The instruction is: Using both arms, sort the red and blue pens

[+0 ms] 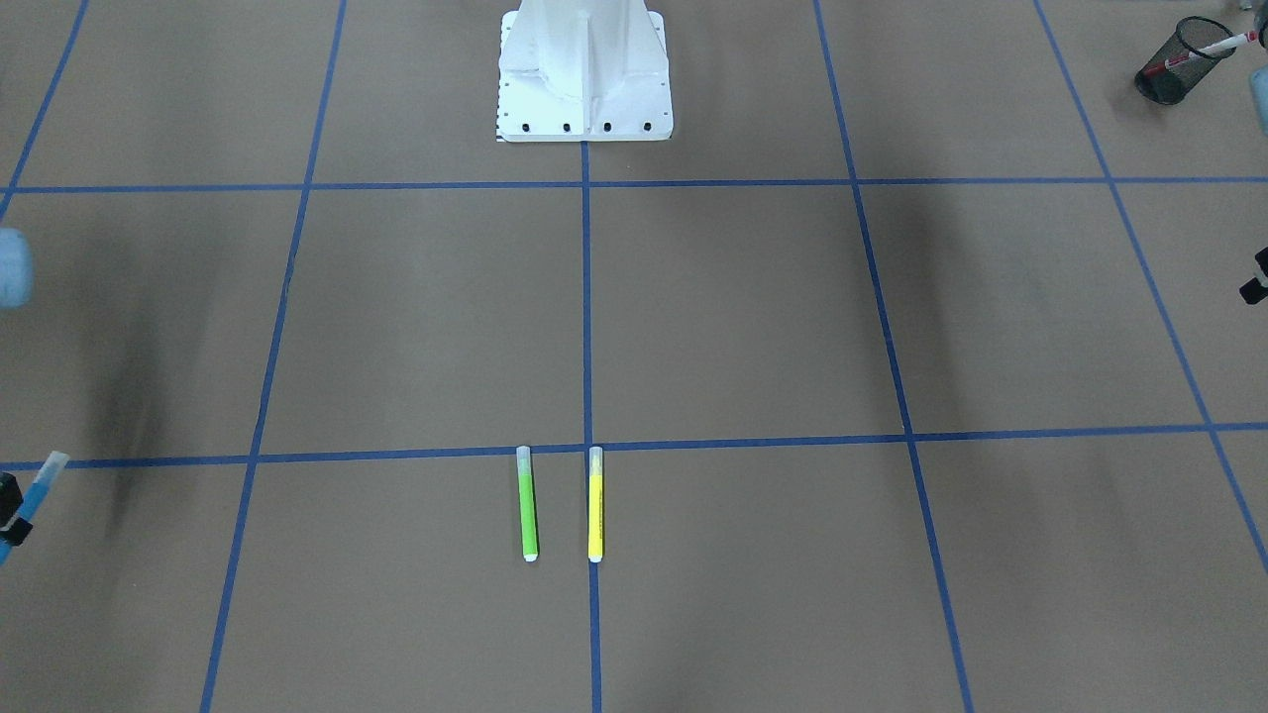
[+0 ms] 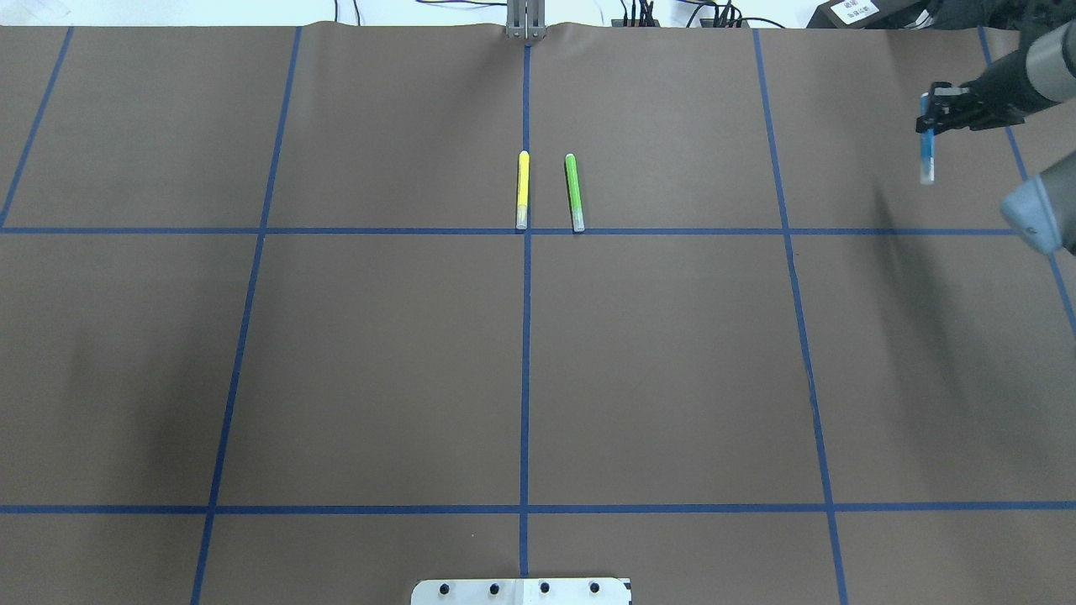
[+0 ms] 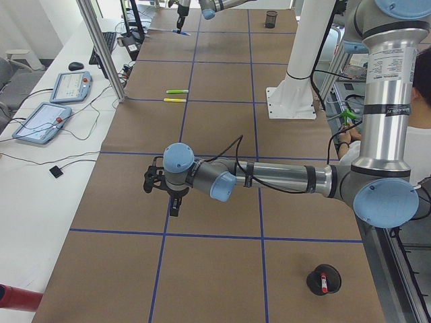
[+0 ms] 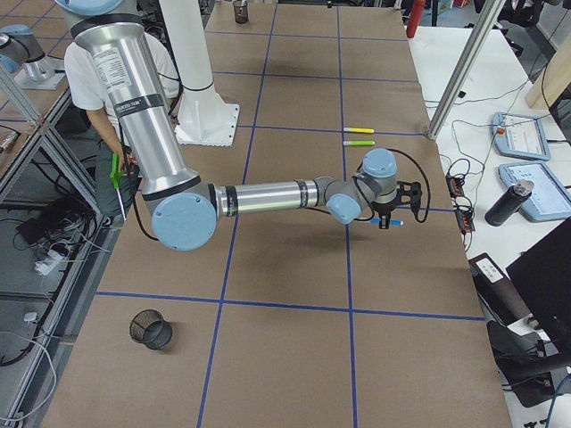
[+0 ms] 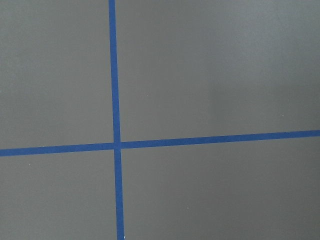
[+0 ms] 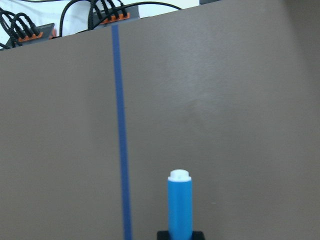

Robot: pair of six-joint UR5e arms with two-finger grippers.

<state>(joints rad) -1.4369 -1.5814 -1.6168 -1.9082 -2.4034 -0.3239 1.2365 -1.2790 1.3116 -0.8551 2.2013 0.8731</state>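
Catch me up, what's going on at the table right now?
The right hand holds the blue pen in the air over the table's far right side. The red pen sits in a black mesh cup on the robot's left. The left hand hovers over bare table, and it is open. A green marker and a yellow marker lie side by side mid-table.

left arm (image 3: 386, 81): sticker on upright tube, print too small to read.
right arm (image 4: 125, 89): same kind of sticker, print too small to read.
black box (image 2: 849, 12): white label, characters illegible.
legible text: none.
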